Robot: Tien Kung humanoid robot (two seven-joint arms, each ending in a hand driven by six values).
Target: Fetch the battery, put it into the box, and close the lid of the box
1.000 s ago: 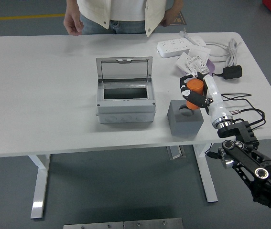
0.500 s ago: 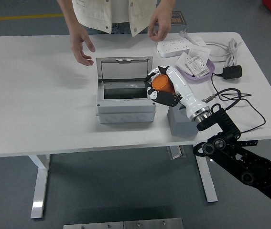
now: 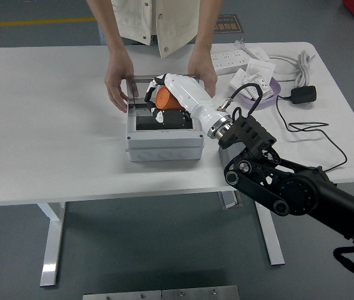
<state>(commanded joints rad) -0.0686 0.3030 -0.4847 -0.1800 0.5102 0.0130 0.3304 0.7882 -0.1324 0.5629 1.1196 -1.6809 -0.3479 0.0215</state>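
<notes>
From the lower right corner the black jointed arm of the robot (image 3: 289, 184) reaches in over the white rectangular table (image 3: 52, 125), and the step in hand appears to be the placing of the battery into the box. Just in front of the arm stands the grey plastic box (image 3: 164, 145), with its front wall toward the near edge of the table and its dark opening facing up. To do this step well, the hand should probably go lower into the opening before the fingers loosen, so that the battery does not fall from a height or strike the rim, and the release should be gentle and straight down. Above the opening is the right hand (image 3: 164, 99), white with black finger parts, and its fingers (image 3: 147, 91) are curled around the orange cylindrical battery (image 3: 166, 98), so the battery sits inside the grasp and not yet on the floor of the box. Farther back, the hands of a person (image 3: 117, 84) hold the box at its far corners, one on each side of the transparent hinged lid (image 3: 140, 81), which is open; care is needed not to touch them. The left hand of the robot is not visible.
</notes>
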